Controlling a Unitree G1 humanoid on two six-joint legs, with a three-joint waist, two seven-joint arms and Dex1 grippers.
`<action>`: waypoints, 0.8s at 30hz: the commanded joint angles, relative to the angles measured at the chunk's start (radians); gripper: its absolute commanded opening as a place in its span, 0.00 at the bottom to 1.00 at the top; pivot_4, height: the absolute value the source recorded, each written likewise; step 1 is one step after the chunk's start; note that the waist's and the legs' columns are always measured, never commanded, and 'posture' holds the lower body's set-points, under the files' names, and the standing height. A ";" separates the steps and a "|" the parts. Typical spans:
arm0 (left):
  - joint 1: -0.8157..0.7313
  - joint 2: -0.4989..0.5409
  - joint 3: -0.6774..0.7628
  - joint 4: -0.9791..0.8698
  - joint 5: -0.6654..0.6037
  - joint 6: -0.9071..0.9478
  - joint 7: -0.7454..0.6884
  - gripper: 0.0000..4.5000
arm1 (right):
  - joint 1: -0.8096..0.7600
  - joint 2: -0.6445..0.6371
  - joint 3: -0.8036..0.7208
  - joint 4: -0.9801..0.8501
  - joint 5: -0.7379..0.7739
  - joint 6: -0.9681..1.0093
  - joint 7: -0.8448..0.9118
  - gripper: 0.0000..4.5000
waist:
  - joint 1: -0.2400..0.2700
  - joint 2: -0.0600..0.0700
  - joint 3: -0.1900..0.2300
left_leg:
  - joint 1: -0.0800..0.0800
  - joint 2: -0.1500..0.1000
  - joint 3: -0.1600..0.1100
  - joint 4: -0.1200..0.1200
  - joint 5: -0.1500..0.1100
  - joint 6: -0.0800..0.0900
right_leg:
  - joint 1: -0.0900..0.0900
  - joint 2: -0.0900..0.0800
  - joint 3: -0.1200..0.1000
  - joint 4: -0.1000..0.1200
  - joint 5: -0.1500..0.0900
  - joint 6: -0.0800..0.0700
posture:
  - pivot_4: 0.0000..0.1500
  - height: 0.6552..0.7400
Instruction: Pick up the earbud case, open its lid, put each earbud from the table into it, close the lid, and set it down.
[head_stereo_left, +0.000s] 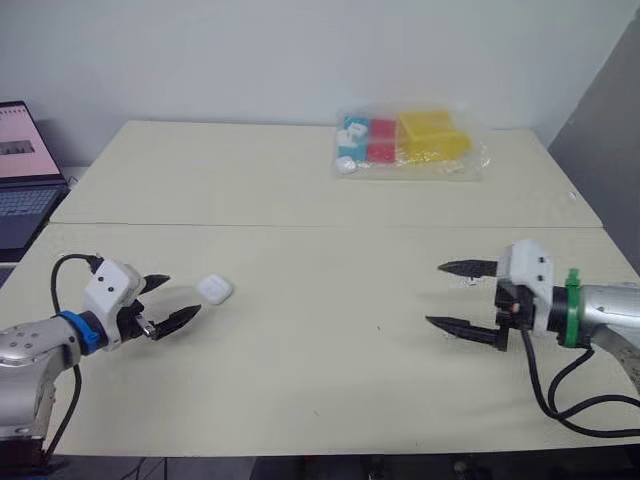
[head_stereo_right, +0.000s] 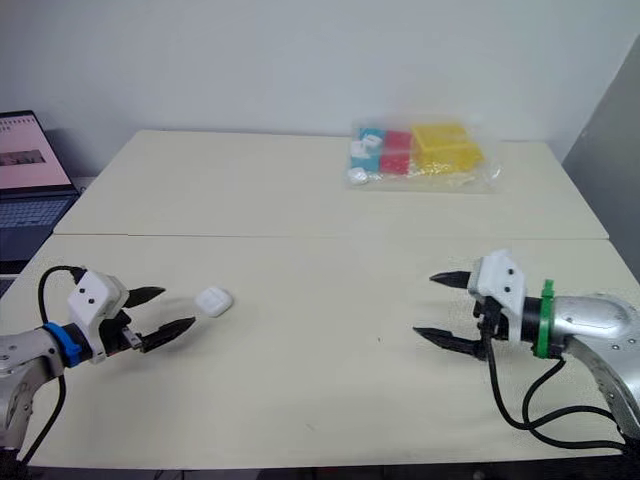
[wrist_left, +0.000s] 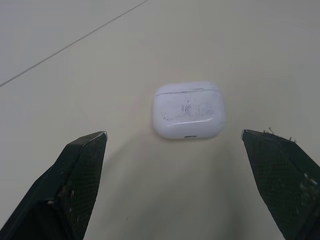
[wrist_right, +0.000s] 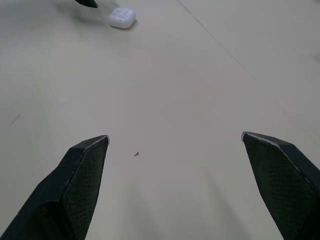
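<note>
L gripper (head_stereo_left: 178, 297): wide open, empty, aimed at small white plastic earbud case (head_stereo_left: 214, 290) for pickup.
R gripper (head_stereo_left: 435, 294): open, empty, well apart.

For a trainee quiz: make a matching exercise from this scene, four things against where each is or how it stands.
Things:
1. earbud case
2. left gripper
3. right gripper
4. plastic bag

Places or states:
A. lying toward the far side of the table
B. open, on the robot's right, holding nothing
C. on the table, lid shut, not held
D. open, on the robot's left, pointing at the case

Pairs: 1-C, 2-D, 3-B, 4-A
</note>
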 joint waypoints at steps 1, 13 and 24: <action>-0.054 0.013 -0.020 0.013 0.012 0.010 -0.006 1.00 | -0.038 -0.002 0.004 -0.011 0.026 0.004 0.026 0.99 | 0.000 0.000 0.000 | -0.001 0.000 0.000 0.000 0.000 0.000 | 0.000 0.000 0.000 0.000 0.000 0.000 | 1.00 0.95; -0.194 0.000 -0.174 0.056 0.074 0.122 -0.005 1.00 | -0.022 0.011 0.058 0.000 -0.038 -0.086 0.084 0.99 | 0.000 0.000 0.000 | 0.001 0.000 -0.001 0.001 0.000 -0.001 | 0.001 0.000 -0.001 0.001 0.000 0.001 | 1.00 0.95; -0.214 0.001 -0.216 0.105 0.102 0.119 -0.038 1.00 | -0.056 0.021 0.074 -0.016 -0.032 -0.063 0.083 0.99 | 0.000 0.000 0.000 | 0.001 0.000 -0.001 0.001 0.000 -0.001 | 0.001 0.001 0.000 0.001 0.000 0.001 | 1.00 0.95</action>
